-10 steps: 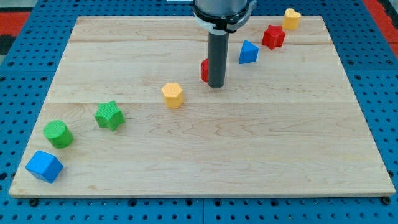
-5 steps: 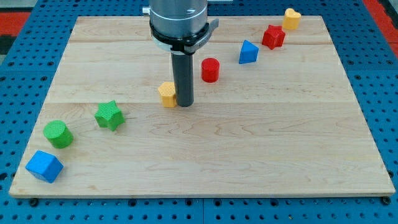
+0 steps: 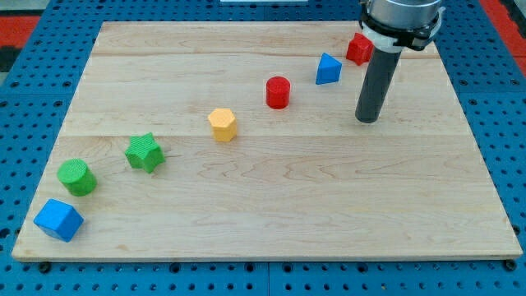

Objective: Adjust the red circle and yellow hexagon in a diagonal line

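**Mostly lined up — the danger is a careless return pass**

Right now my tip [image 3: 367, 120] rests on bare tabletop [image 3: 329, 205], well to the view's right of the red circle [image 3: 278, 92] and farther still from the yellow hexagon [image 3: 222, 125]. It touches no block. The rig has no jaws, only the rod, so nothing is held.

The circle sits up and to the right of the hexagon, and the two seem to fall on the slanted row running from the blue cube [image 3: 58, 219] at lower left, past the green circle [image 3: 77, 177] and green star [image 3: 145, 152], up to the blue triangle [image 3: 328, 68]. Judging by that, little correction looks needed.

Risks: travelling back leftward could clip the blue triangle, just up-left of the rod, or strike the circle off-centre and skew it out of line.

Hidden: the arm's body covers only the right edge of the red block [image 3: 357, 48] at top right; its shape is still visible.
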Controlling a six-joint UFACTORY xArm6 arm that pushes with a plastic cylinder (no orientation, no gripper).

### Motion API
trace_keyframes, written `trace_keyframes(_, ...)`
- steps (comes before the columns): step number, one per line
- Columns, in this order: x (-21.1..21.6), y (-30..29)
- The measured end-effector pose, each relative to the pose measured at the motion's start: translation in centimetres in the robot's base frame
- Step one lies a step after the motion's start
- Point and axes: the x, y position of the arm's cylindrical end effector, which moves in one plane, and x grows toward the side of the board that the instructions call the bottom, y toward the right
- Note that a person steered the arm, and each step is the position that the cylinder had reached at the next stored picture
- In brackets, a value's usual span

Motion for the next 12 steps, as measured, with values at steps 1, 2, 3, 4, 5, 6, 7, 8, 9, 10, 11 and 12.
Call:
trace_keyframes(1, -2.0, 0.0)
trace_keyframes(2, -3.0, 0.2)
trace_keyframes(3, -3.1, 0.2)
trace_keyframes(4, -3.1, 0.2)
trace_keyframes(5, -1.9, 0.5)
trace_keyframes(6, -0.6, 0.6)
trace_keyframes(7, -0.6, 1.0)
trace_keyframes(8, -3.7, 3.0)
trace_keyframes(9, -9.2, 5.5)
trace_keyframes(10, -11.3, 6.8)
trace_keyframes(11, -12.8, 7.1)
trace_keyframes(12, -13.6, 5.8)
